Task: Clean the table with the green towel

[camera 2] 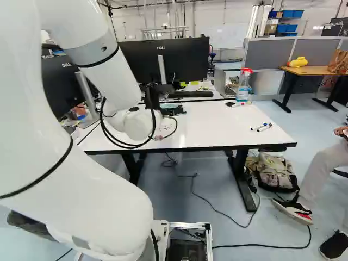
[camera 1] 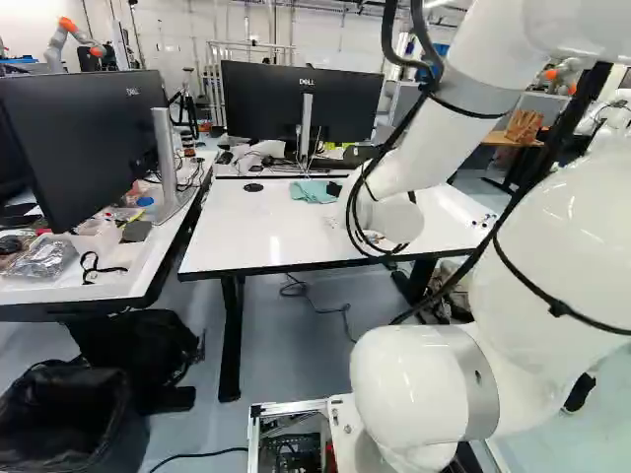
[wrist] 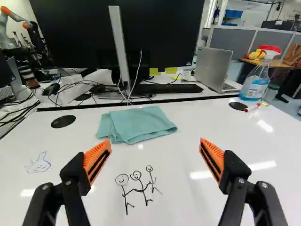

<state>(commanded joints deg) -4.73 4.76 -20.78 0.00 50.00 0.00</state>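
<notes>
While your wide-open pincer [wrist: 155, 147] holds nothing, you have all the wiping left: green towel [wrist: 135, 123] unused, stick people [wrist: 136, 175] and blue scribble [wrist: 38, 165] on the tabletop [wrist: 174, 207].

green towel [wrist: 136, 125]; folded, lying flat; near far edge of white table [wrist: 183, 160]; tabletop drawn on
</notes>
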